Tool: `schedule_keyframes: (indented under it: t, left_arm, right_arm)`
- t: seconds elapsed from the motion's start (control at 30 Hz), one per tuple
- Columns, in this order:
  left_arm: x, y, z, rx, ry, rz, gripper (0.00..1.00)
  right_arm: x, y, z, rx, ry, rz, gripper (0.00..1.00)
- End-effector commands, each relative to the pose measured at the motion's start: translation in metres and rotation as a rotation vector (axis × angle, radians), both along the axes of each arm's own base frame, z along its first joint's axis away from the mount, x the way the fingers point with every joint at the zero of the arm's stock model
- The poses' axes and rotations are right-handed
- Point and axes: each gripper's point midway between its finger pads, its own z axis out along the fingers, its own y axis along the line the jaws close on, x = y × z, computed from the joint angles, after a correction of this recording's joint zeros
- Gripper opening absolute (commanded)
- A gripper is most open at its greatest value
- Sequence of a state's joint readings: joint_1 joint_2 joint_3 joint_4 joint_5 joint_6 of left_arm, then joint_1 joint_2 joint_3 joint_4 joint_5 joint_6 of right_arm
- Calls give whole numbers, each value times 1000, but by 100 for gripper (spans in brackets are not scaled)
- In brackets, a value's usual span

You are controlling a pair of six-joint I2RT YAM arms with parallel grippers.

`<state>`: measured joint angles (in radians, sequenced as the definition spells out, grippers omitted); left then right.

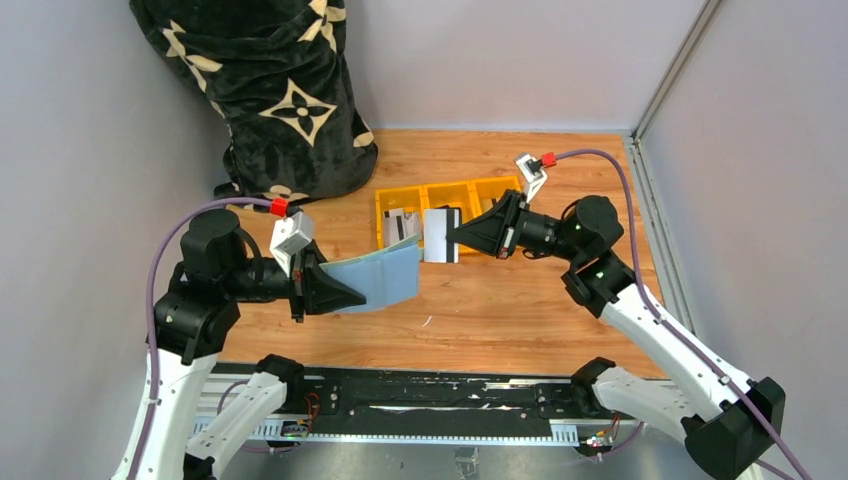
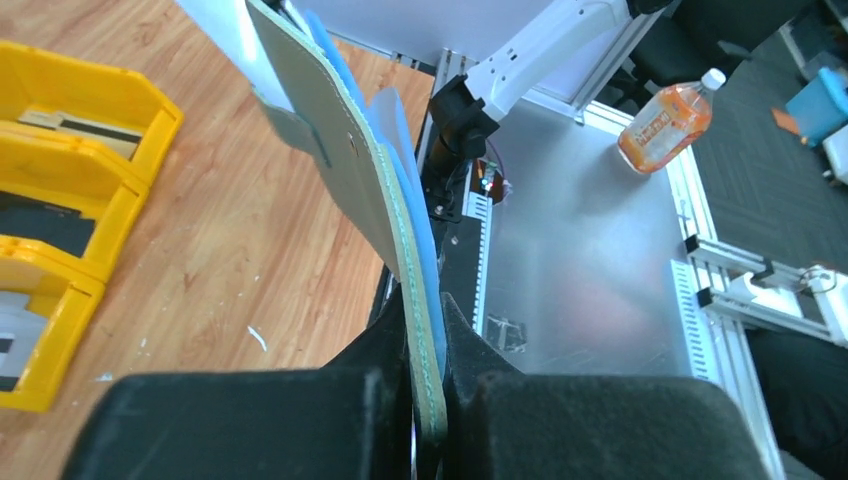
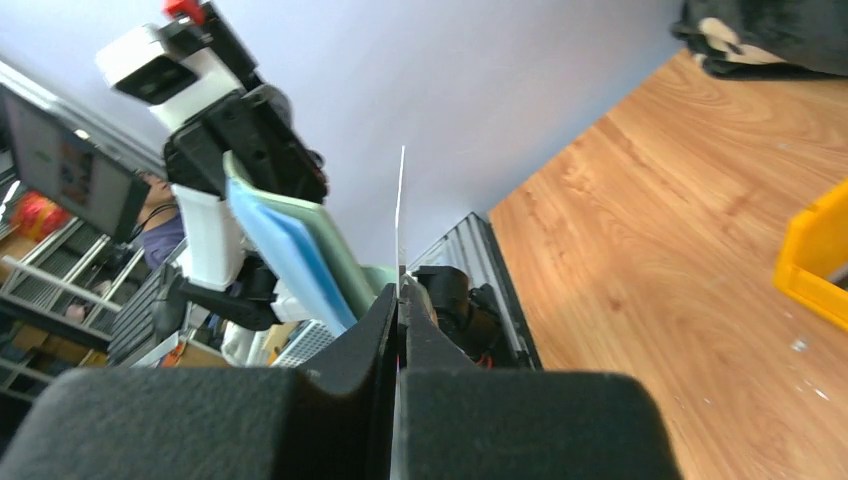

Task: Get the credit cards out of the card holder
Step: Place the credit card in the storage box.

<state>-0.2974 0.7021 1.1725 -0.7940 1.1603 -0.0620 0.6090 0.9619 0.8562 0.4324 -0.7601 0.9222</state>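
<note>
My left gripper (image 1: 350,296) is shut on the left edge of the sage-green card holder (image 1: 385,278) and holds it out sideways above the table, left of centre. In the left wrist view the gripper (image 2: 430,350) clamps the holder (image 2: 360,170), which shows blue sleeves on one side. My right gripper (image 1: 452,238) is shut on a grey-white credit card (image 1: 435,245) with a dark stripe, held high above the table, beside the card holder. The right wrist view shows that card (image 3: 401,200) edge-on in the gripper (image 3: 400,300), with the holder (image 3: 300,250) beyond it. Another card (image 1: 400,225) lies in the tray's left compartment.
A black patterned blanket (image 1: 270,90) is piled at the back left corner. Grey walls close in the left, back and right sides. The yellow tray also shows in the left wrist view (image 2: 95,160). A metal rail (image 1: 400,405) runs along the near edge. A bottle (image 2: 665,125) stands beyond it.
</note>
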Motion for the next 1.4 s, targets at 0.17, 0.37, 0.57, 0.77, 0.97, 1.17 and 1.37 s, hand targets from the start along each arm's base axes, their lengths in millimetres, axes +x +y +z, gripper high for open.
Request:
schedule_keyframes:
  t: [0.17,0.37,0.57,0.77,0.97,1.17,1.37]
  left_arm:
    - [-28,7,19,-27,-326,-87,0]
    - [-23,13,20,-3,-519,-46,0]
    - [2,28,4,116,-814,74,0]
    - [20,43,-10,256,-1131,118,0]
    - [29,46,-21,310,-1214,107,0]
    - [31,47,-35,321,-1186,110,0]
    - [35,50,-59,355,-1132,123,0]
  right_arm:
    - [28,-28,-13,-83,9,-128,0]
    - [46,-32,-34,-146,21,-186,0]
    - [78,-26,-72,-240,65,-239,0]
    - [110,-2,-102,-314,73,-240,0]
    - [143,41,-145,-420,100,-202,0]
    - [182,72,-194,-556,103,-246,0]
    - [213,98,-228,-638,113,-278,0]
